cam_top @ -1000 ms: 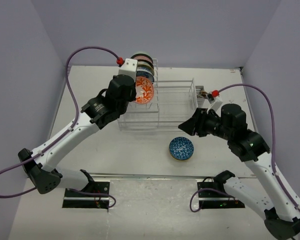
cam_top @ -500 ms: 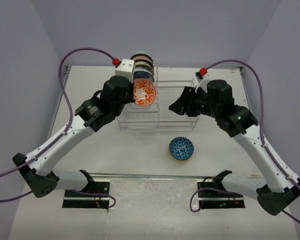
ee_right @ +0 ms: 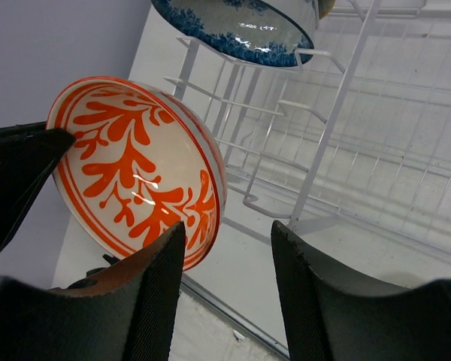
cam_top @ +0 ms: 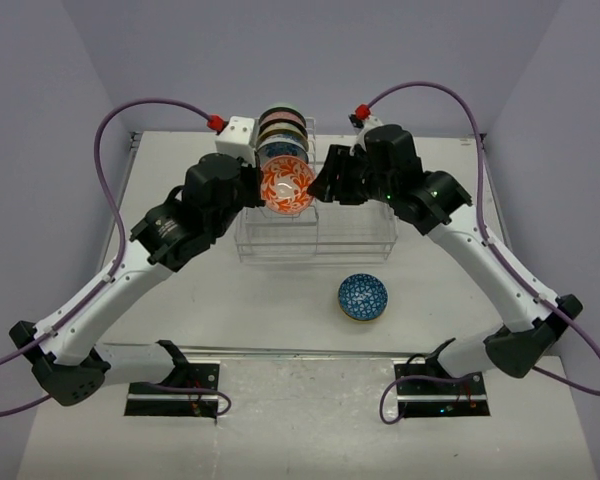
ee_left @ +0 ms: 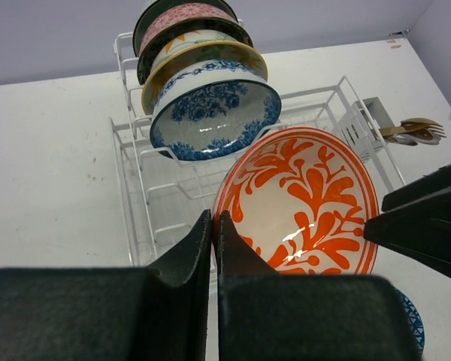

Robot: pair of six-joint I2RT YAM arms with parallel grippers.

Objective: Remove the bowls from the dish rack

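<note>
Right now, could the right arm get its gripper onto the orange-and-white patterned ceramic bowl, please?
Probably yes: the right gripper is open beside the free rim of the orange-and-white ceramic bowl, nothing between; the left gripper pinches only the opposite edge.

Your right jaws stand spread just beside the orange bowl, so you have room for its rim between them. The right half of the rack is open from above. Standing bowls block its far-left slots. A blue bowl sits on the desk in front.
</note>
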